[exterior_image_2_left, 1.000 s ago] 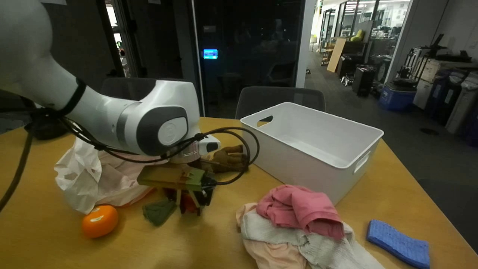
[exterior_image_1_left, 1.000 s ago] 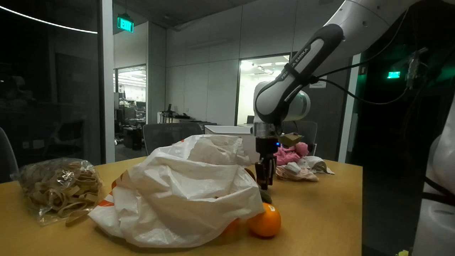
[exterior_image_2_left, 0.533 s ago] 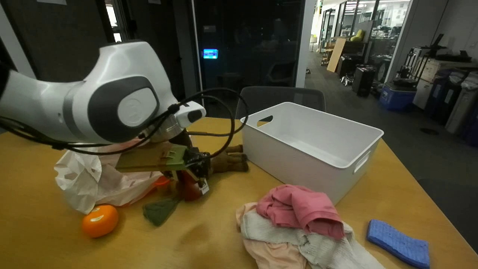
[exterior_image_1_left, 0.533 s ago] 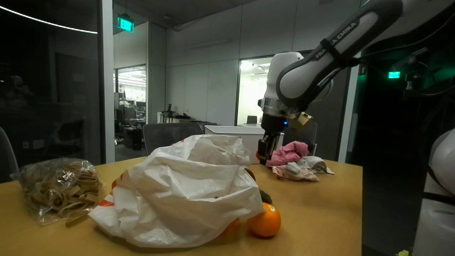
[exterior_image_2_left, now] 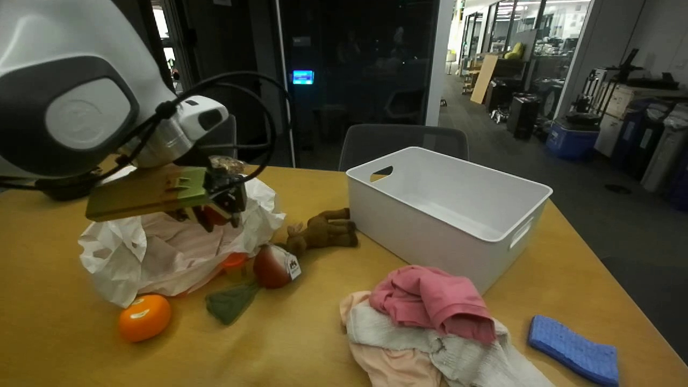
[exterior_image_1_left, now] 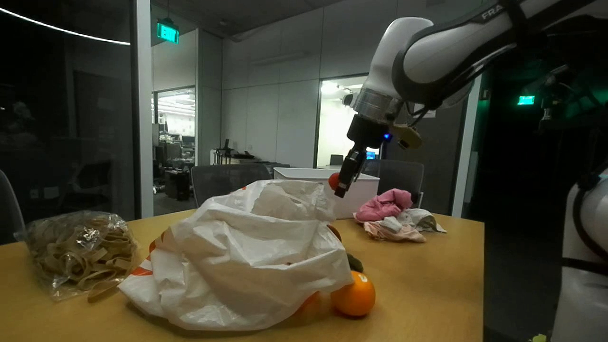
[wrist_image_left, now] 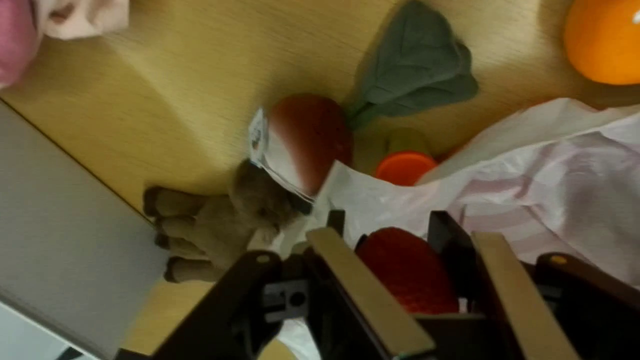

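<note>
My gripper point(exterior_image_1_left: 341, 192) is shut on a dark red, rough-skinned rounded thing point(wrist_image_left: 407, 272). The red thing also shows beside the fingers in an exterior view point(exterior_image_1_left: 334, 181). In an exterior view the gripper point(exterior_image_2_left: 221, 224) is raised above a crumpled white plastic bag point(exterior_image_2_left: 113, 239); the bag's pink-striped side lies under the jaws in the wrist view point(wrist_image_left: 520, 200). Next to the bag lie a red and white plush radish point(exterior_image_2_left: 273, 267) with a dark green leaf point(exterior_image_2_left: 231, 303), an orange cup-like thing point(wrist_image_left: 405, 167), a brown plush animal point(exterior_image_2_left: 322, 232) and an orange fruit point(exterior_image_1_left: 354, 297).
A white bin point(exterior_image_2_left: 419, 226) with handle holes stands at the table's far side. Pink, white and peach cloths point(exterior_image_2_left: 430, 301) lie in front of it, and a blue cloth-like pad point(exterior_image_2_left: 572, 349) lies near the edge. A clear bag of tan bands point(exterior_image_1_left: 80, 256) lies beside the white bag.
The gripper has risen from near the tabletop with the red thing in it and tilted. It has moved away from the radish and the plush animal, over the white bag.
</note>
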Robot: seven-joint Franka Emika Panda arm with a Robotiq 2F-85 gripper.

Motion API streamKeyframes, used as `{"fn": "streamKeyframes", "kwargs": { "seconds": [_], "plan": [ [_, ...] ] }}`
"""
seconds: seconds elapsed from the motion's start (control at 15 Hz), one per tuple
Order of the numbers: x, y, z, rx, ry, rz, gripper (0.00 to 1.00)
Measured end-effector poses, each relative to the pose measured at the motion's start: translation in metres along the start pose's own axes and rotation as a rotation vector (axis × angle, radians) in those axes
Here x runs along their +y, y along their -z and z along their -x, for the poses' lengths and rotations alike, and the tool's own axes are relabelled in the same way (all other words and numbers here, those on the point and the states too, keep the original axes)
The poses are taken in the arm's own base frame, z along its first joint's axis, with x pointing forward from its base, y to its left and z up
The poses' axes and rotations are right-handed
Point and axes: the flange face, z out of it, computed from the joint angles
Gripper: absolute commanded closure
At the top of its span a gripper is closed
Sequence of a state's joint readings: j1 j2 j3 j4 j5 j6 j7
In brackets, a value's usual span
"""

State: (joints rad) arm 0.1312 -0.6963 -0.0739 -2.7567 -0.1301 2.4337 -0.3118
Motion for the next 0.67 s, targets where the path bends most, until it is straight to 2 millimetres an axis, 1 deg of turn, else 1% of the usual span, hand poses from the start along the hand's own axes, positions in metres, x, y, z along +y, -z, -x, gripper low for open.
{"fn": "streamKeyframes", "kwargs": {
  "seconds": [0.13, 0.2, 0.33, 0.47, 0.67],
  "plan": [
    [-0.020, 0.008, -0.006, 0.024, 0.073, -0.046, 0.79],
    [-0.029, 0.009, -0.009, 0.028, 0.105, -0.062, 0.79],
    [-0.045, 0.005, -0.012, 0.023, 0.150, -0.086, 0.79],
    [-0.060, -0.006, -0.015, -0.001, 0.188, -0.100, 0.79],
    [-0.084, -0.033, -0.019, -0.049, 0.247, -0.113, 0.79]
  ]
}}
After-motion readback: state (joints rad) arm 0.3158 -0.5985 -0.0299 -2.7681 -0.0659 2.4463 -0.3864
